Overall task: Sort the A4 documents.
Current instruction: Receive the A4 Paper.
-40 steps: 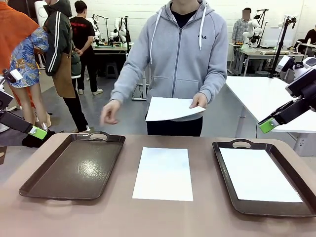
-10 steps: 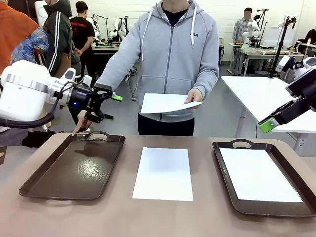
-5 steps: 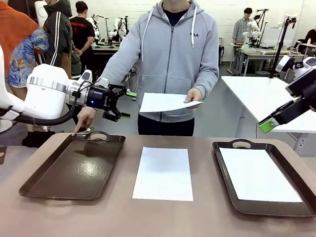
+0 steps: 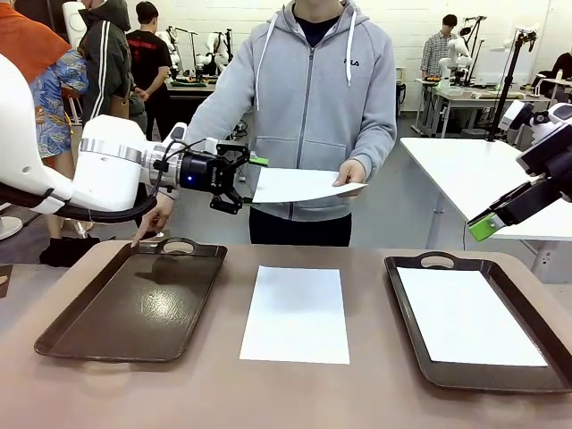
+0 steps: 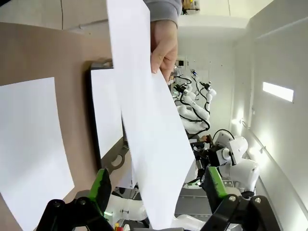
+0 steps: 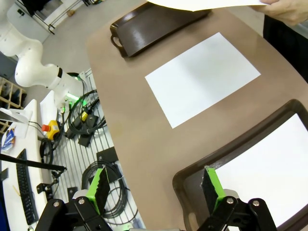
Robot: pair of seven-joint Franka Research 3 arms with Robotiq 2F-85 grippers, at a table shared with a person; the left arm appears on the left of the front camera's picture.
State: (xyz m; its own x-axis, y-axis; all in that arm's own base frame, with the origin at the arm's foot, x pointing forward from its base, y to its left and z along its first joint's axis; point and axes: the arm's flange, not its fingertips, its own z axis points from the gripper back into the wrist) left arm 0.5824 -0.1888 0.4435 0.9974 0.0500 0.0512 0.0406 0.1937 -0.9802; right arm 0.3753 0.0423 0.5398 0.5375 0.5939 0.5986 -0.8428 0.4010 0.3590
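Up by the far edge of the table [image 4: 223,393], my left gripper [image 4: 243,183] stands wide open around the free end of the held sheet [image 4: 299,186], pinched in the person's hand [image 4: 355,172]; neither pad touches it. A second sheet [image 4: 296,313] lies between the left tray [image 4: 134,304] and right tray [image 4: 409,308], a third sheet [image 4: 469,315] inside the latter. My right gripper [image 6: 156,190] hangs open, empty.
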